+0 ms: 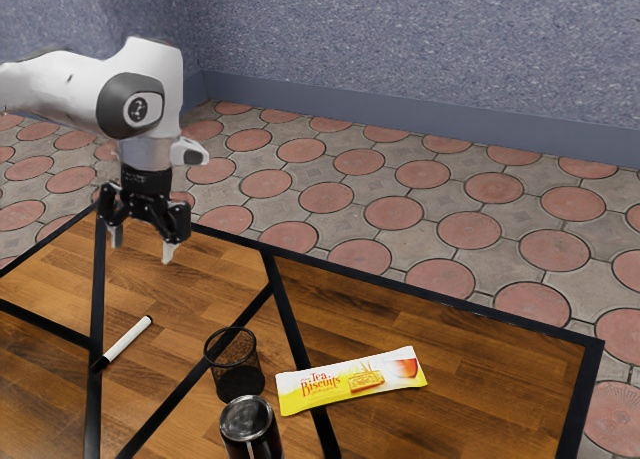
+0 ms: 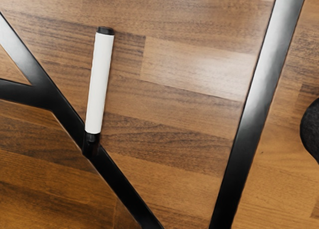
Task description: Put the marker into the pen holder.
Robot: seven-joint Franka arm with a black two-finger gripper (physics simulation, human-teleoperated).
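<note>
My gripper (image 1: 142,249) is high above the table in the exterior view, its two fingertips spread apart with nothing between them; it is open. The white marker (image 1: 128,342) with black ends lies flat on the wooden table, below the gripper and toward the exterior view's bottom. In the wrist view the marker (image 2: 99,84) has one end on a black strip. The pen holder, a black mesh cup (image 1: 238,367), stands upright to the marker's right in the exterior view.
A dark cylindrical container (image 1: 251,431) stands close to the pen holder, nearer the exterior view's bottom edge. A yellow and white biscuit packet (image 1: 352,380) lies to the holder's right. Black strips (image 1: 285,319) cross the wooden table (image 1: 450,379).
</note>
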